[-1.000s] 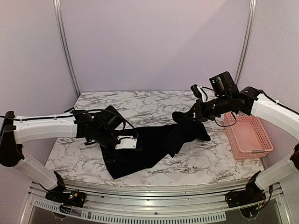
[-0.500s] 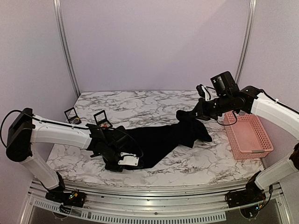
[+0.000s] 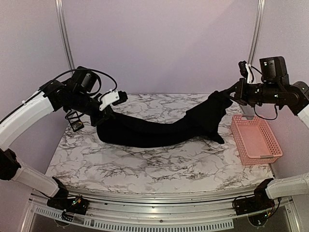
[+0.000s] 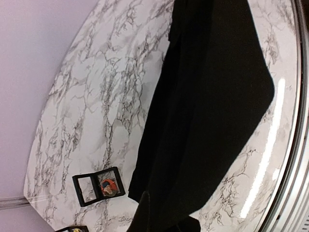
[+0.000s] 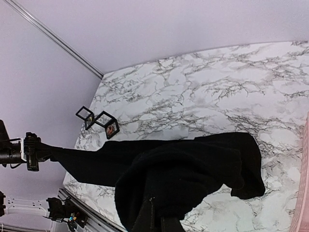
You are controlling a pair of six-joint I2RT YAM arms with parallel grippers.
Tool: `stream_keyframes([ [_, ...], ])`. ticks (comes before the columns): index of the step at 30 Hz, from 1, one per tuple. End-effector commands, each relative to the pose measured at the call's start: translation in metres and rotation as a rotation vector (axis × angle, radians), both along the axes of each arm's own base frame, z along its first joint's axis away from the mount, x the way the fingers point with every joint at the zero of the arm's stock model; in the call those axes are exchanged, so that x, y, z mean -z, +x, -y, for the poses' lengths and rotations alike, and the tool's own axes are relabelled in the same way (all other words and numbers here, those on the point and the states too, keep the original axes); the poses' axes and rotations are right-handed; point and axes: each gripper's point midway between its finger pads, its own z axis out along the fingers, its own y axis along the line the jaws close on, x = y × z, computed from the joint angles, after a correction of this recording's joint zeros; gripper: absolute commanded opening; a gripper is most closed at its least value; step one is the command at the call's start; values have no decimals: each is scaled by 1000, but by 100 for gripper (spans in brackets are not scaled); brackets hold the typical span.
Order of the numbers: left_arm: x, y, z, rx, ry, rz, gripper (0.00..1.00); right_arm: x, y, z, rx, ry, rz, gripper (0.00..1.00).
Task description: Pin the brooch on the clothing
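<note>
The clothing [image 3: 154, 133], a black T-shirt, hangs stretched between both grippers, and its sagging middle touches the marble table [image 3: 145, 169]. My left gripper [image 3: 104, 114] is shut on its left end, raised above the table's left side. My right gripper [image 3: 232, 94] is shut on its bunched right end, held high at the right. In the left wrist view the cloth [image 4: 207, 96] drapes away from my fingers [image 4: 145, 212]. In the right wrist view it [image 5: 193, 169] covers the jaws. The brooch [image 4: 109, 185], red and orange, lies in an open black box [image 4: 96, 187] on the table beside the shirt's edge.
A pink basket [image 3: 256, 140] stands at the table's right edge, under the right arm. A second small black box [image 5: 85, 116] sits by the brooch's box [image 5: 110, 128] at the back left. The table's front edge has a metal rail [image 3: 159, 198].
My left gripper has shut on the shirt and lifted it up and back to the left. The right arm has risen and moved right, so the shirt is now pulled out long.
</note>
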Motion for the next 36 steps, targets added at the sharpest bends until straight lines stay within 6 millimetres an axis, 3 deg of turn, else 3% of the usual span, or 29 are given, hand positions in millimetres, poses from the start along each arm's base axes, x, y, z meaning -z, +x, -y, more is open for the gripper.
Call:
stream_keyframes([
  [1, -71, 5, -10, -102, -127, 18, 0, -83, -20, 29, 83, 85, 197, 0],
  [3, -122, 35, -6, -186, -205, 147, 0, -123, -13, 38, 128, 74, 317, 0],
  [5, -171, 77, -1, -286, -282, 302, 0, -175, 4, 49, 193, 50, 468, 0],
  [8, -234, 133, 7, -402, -369, 493, 0, -239, 59, 58, 245, 9, 675, 0],
  [9, -241, 156, 15, -432, -373, 526, 0, -250, 86, 62, 258, 14, 709, 0],
  [10, -252, 169, 17, -460, -385, 563, 0, -268, 98, 73, 288, 28, 768, 0],
  [12, -278, 185, 14, -511, -414, 659, 0, -282, 128, 83, 372, 0, 856, 0],
  [13, -286, 190, 12, -527, -422, 701, 0, -287, 135, 82, 377, -30, 910, 0],
  [16, -291, 194, 9, -535, -414, 745, 0, -309, 117, 67, 270, -36, 1043, 0],
  [20, -280, 178, 12, -497, -431, 662, 0, -315, 90, 61, 188, -48, 1065, 0],
  [24, -266, 137, 20, -422, -395, 589, 0, -315, 53, 58, 117, -39, 1061, 0],
  [26, -261, 108, 24, -361, -359, 570, 0, -317, 30, 58, 81, -30, 1067, 0],
  [28, -255, 76, 29, -290, -332, 537, 0, -323, -3, 61, 47, -10, 1084, 0],
  [32, -254, 14, 16, -95, -362, 445, 0, -324, -65, 53, -100, 17, 1119, 0],
  [36, -278, -26, -12, -8, -485, 407, 0, -327, -124, 51, -205, 59, 1164, 0],
])
